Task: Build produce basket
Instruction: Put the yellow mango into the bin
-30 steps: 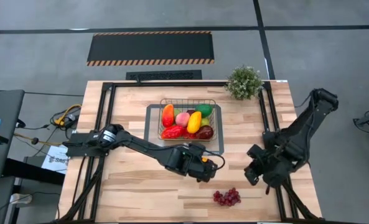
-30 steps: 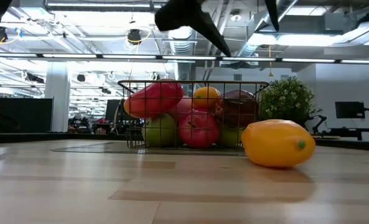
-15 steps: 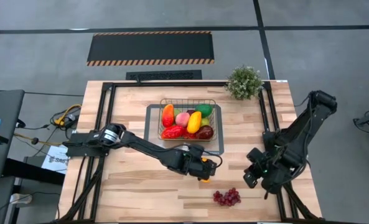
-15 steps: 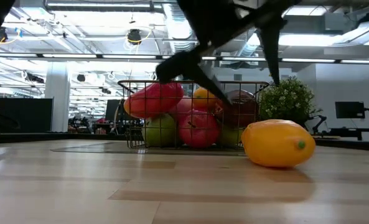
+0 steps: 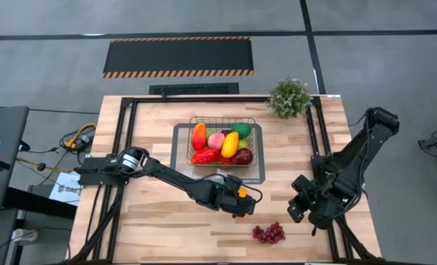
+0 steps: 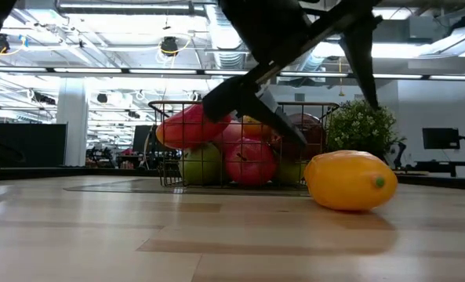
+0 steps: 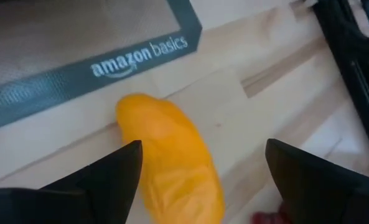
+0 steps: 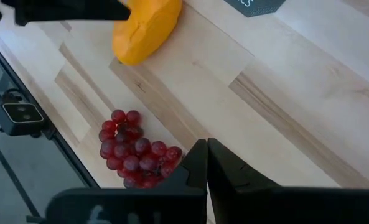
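Observation:
An orange-yellow fruit (image 7: 172,162) lies on its side on the wooden table, just in front of the grey tray (image 7: 78,50). My left gripper (image 7: 200,180) is open and slants down over it, one finger on each side; I see no touch. The wire basket (image 5: 222,119) stands on the tray (image 5: 180,147), holding several fruits and vegetables in red, yellow, green, pink and maroon. A purple grape bunch (image 5: 268,233) lies near the table's front edge. My right gripper (image 8: 206,165) hovers shut above the table, to the right of the grapes (image 8: 134,155).
A bushy potted plant (image 5: 289,96) stands at the table's far right corner. Black frame rails (image 5: 317,140) run along both sides of the table. Bare wood lies left of the orange-yellow fruit (image 6: 350,181) and in front of it.
My left gripper has come down from above towards the orange-yellow fruit, but its fingers are still above it. The fruit has not moved.

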Available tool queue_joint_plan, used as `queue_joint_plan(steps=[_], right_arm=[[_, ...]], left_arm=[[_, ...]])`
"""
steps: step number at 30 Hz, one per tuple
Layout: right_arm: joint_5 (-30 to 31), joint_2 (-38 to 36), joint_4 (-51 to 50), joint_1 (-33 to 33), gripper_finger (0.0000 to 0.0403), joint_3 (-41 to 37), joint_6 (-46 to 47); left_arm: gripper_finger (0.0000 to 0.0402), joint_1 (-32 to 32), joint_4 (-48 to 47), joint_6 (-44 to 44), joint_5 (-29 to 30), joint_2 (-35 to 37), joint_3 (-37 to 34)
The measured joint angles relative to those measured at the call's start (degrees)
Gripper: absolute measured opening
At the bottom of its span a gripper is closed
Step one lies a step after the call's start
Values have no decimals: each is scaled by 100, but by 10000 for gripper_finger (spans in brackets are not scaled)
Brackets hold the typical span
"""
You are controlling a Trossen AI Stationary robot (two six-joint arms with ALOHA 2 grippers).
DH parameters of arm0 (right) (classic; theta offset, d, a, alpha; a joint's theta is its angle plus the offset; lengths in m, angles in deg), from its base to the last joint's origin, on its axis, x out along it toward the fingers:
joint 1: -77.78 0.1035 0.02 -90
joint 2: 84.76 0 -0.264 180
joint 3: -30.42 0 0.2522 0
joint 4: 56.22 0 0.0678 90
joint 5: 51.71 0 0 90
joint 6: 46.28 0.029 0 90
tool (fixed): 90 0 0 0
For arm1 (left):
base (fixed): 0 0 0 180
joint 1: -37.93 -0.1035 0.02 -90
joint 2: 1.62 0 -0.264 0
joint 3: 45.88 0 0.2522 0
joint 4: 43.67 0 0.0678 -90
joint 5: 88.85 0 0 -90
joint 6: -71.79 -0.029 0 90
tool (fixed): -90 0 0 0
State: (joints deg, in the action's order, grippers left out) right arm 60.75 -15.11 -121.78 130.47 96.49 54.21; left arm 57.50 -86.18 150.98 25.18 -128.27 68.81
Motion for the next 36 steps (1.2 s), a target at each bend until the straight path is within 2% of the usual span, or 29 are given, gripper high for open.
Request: queue_joint_plan(steps=[12,18,23,26,33,36], right_arm=[[2,0,0,0,18,0,-48],[1,-4,-2,0,24,0,-46],[0,-2,-15,11,21,0,-63],[2,-2,-20,11,18,0,-63],[4,-2,-43,-41,21,0,-274],[9,-2,-45,-82,24,0,-314]], left_arm=[[330,44,-53,14,-71,-112,11],[330,44,253,56,-802,-511,6],[326,26,128,228,-947,-568,23],[306,24,-6,272,-962,-540,21],[213,9,-86,95,-1149,-531,14],[185,10,-77,59,-1183,-531,22]])
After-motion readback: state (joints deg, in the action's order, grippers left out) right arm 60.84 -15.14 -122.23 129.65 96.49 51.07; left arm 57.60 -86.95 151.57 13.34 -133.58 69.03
